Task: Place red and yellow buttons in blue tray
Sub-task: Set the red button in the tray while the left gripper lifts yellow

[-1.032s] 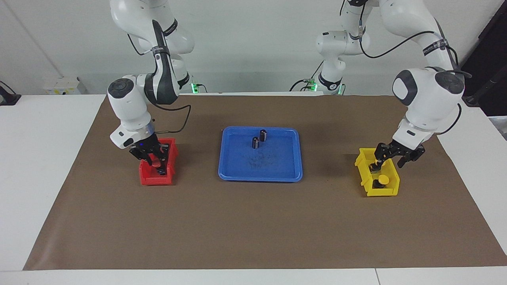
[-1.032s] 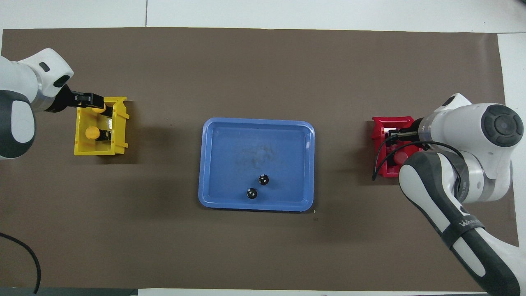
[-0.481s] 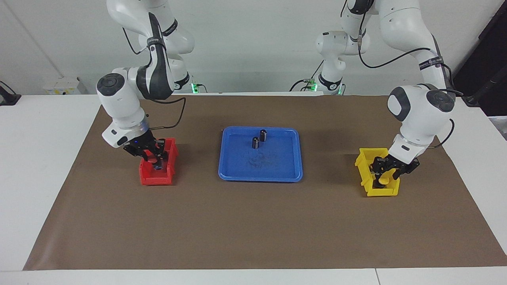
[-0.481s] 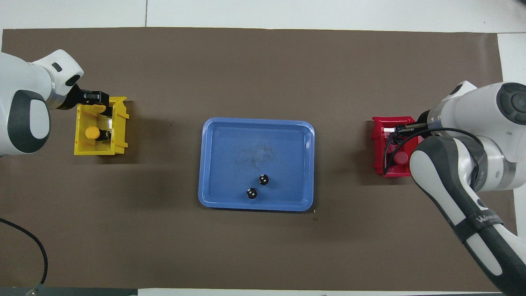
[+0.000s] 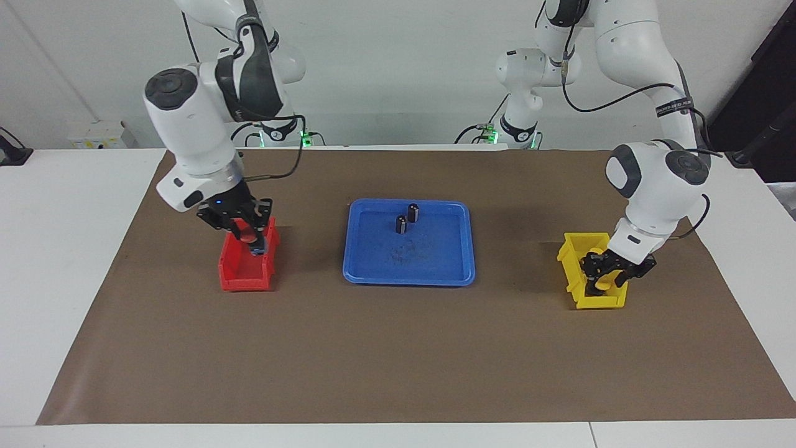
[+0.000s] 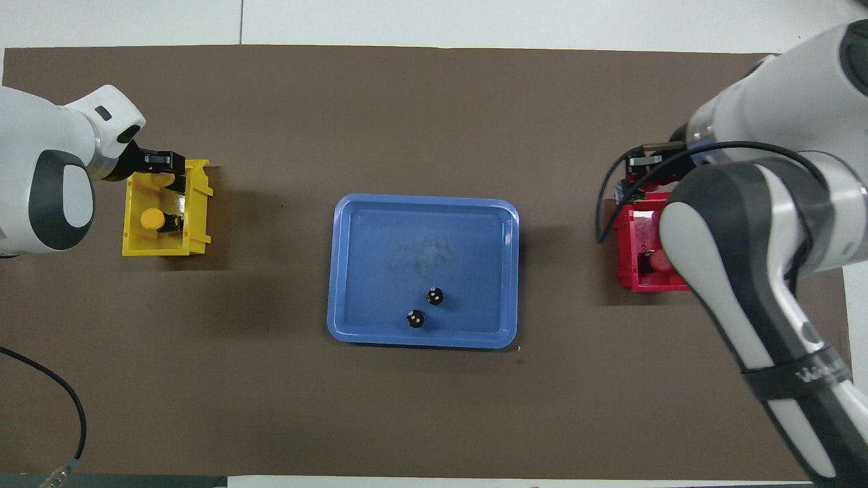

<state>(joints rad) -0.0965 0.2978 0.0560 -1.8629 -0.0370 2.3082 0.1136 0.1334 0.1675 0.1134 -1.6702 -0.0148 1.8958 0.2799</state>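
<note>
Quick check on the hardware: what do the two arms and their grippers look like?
Both arms are glossy white with dark grey joint caps and panels, black cables looped alongside, and a black strap with white lettering. The left gripper and right gripper are black linkage types with two fingers.

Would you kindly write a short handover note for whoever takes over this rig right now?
Right gripper: shut on a round-capped red button, raised over the small red bin.
Left gripper: down in the small yellow bin, around a yellow-capped button.
One red button and one yellow button lie in their bins.
Wide shallow blue plastic tray: only two dark capless cylinders.
Done: no button placed. Left: all four.
</note>
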